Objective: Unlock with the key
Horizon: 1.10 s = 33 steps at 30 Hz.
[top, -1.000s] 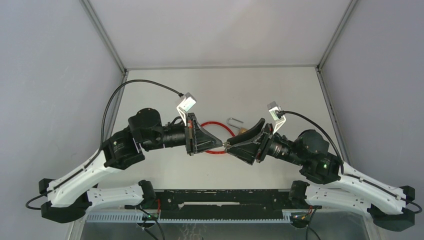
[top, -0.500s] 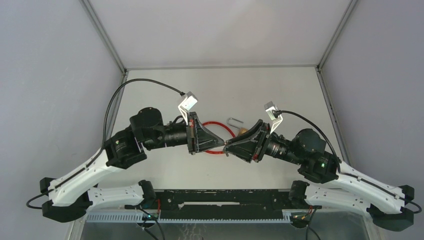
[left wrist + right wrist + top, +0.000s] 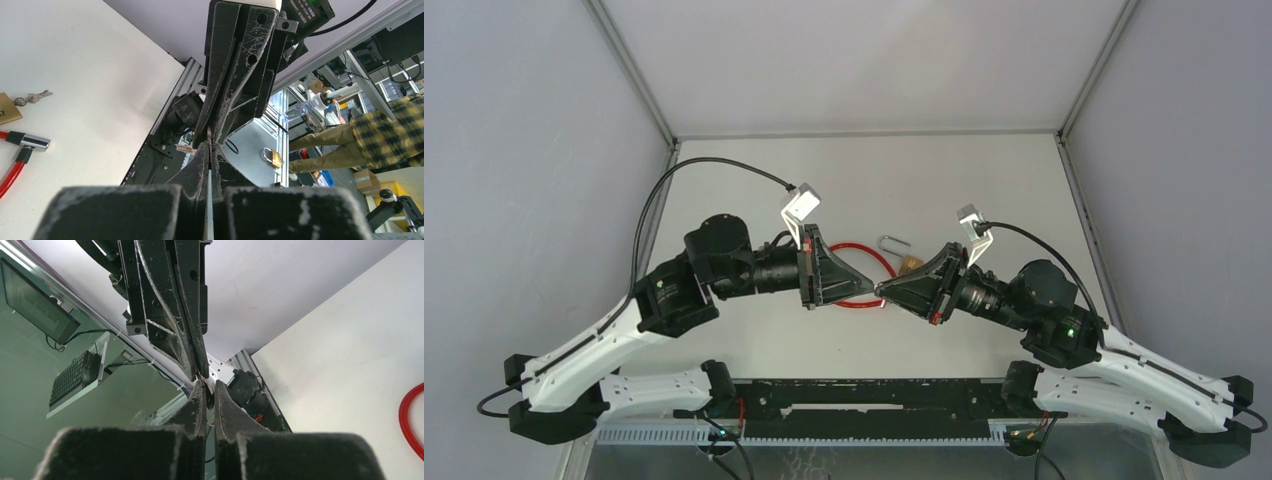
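Note:
My two grippers meet tip to tip above the table's middle. The left gripper (image 3: 872,290) (image 3: 210,146) is shut on the key (image 3: 209,136), a thin metal sliver sticking out past its fingertips. The right gripper (image 3: 886,291) (image 3: 206,385) has closed from the opposite side, and its jaws pinch the same key (image 3: 207,386) with only a narrow gap left. The brass padlock (image 3: 910,264) lies on the table behind the fingertips, its silver shackle (image 3: 892,243) pointing away. A red cable (image 3: 856,250) loops under the left gripper.
In the left wrist view a spare pair of keys (image 3: 32,96) lies beside the padlock's corner (image 3: 7,113), and the red cable's metal end (image 3: 34,142) lies nearby. The black rail (image 3: 864,395) runs along the near table edge. Grey walls close in both sides.
The right gripper's jaws have closed from half open onto the key held by the left gripper. Its wrist shifted slightly. The left arm has stayed nearly still.

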### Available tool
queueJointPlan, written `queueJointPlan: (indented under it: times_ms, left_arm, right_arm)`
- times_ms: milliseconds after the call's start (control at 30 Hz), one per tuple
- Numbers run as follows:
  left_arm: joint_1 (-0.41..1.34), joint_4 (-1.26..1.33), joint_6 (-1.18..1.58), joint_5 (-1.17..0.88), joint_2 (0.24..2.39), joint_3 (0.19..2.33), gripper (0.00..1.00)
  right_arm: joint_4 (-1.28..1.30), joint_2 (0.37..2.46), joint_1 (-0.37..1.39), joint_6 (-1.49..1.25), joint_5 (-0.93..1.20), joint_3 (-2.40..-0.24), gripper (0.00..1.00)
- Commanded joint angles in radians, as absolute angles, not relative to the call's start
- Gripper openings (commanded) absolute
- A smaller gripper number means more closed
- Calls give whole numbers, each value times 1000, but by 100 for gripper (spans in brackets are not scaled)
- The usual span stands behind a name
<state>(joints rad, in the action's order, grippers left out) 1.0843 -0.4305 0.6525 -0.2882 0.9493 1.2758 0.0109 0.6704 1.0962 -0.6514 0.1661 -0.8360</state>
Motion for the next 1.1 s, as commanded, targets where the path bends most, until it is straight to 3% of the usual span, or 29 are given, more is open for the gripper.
queueJointPlan:
  times_ms: [0,333,367,500,600,633,733,1067]
  left_arm:
    - [1080,-396,660,-289,944,1310,0]
    - [1080,-396,660,-283,947,1310,0]
    - [1080,-397,657,-272,946,1310,5]
    - [1079,-425,634,-193,934,1314,59]
    - [1075,-441,579,-148,911,1311,90]
    - [1074,-446,553,-136,902,1308,94]
    - [1072,-450,466,-97,871,1291,100]
    - [1071,-494,133,250,799,1114,100]
  right_arm:
    - [-45,646,1089,-669,160,-826,2]
    - [-38,649,1091,-669,183,-825,0]
    - [-30,648,1091,-670,179,-825,0]
    - [78,630,1095,-680,112,-825,0]
    - [156,612,1096,-701,48,-824,0]
    - [173,604,1096,-706,32,-821,0]
    - [207,576,1094,-736,1,-799,0]
    - [380,482,1081,-870,-230,-754,0]
